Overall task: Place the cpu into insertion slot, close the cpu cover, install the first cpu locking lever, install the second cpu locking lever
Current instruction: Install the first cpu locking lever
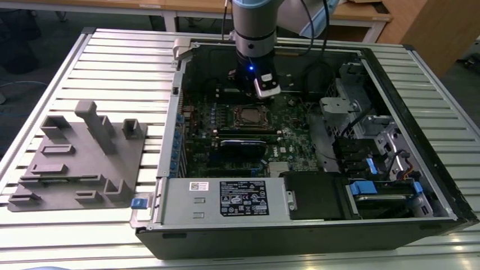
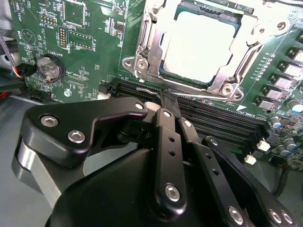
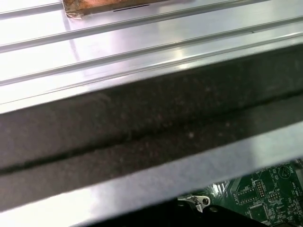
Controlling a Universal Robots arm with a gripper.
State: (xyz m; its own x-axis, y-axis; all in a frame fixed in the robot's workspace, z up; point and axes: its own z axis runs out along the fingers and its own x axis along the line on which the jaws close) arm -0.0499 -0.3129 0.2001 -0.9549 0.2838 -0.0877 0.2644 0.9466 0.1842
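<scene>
The cpu (image 2: 199, 45), a pale silvery square, lies in the insertion slot (image 1: 251, 116) on the green board. The cpu cover (image 2: 150, 47), a silvery metal frame, lies flat around it. A thin wire locking lever (image 2: 203, 96) runs along the socket's edge beside the long memory slots. My gripper (image 2: 168, 98) is shut, its black fingers (image 2: 163, 142) pressed together, and the tips meet right at that lever. I cannot tell whether they pinch it or only touch it. In the exterior view the gripper (image 1: 260, 90) hangs just behind the socket, inside the open case.
The black computer case (image 1: 420, 140) surrounds the board, with drive cages on the exterior view's right and a power supply (image 1: 240, 197) in front. A black card (image 1: 244, 143) stands near the socket. A grey fixture (image 1: 75, 157) sits on the slatted table (image 3: 142, 28). A coin battery (image 2: 49, 66) is on the board.
</scene>
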